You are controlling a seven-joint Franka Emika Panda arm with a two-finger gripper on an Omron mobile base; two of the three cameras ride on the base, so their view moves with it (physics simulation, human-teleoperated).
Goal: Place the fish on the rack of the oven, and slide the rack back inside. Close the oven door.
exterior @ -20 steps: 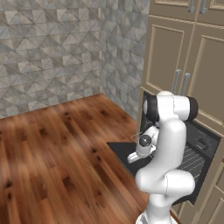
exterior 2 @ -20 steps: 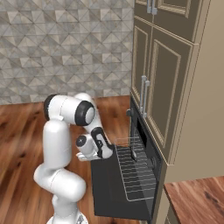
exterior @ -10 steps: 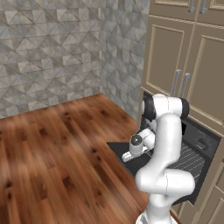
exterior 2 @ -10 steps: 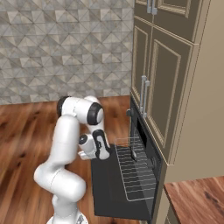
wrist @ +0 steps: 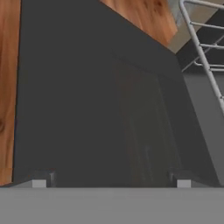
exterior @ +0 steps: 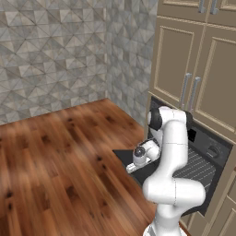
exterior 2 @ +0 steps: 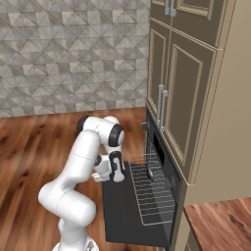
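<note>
My pincer hangs spread and empty just above the dropped-open oven door, beside the rack pulled out over it from the oven, presumably to push the rack back in.

No legible text, labels, brand marks, numbers or signs appear in any view. The small display on the control strip of the dark grey and black built-in wall oven is too small to read; its round knobs carry no discernible markings.
</note>
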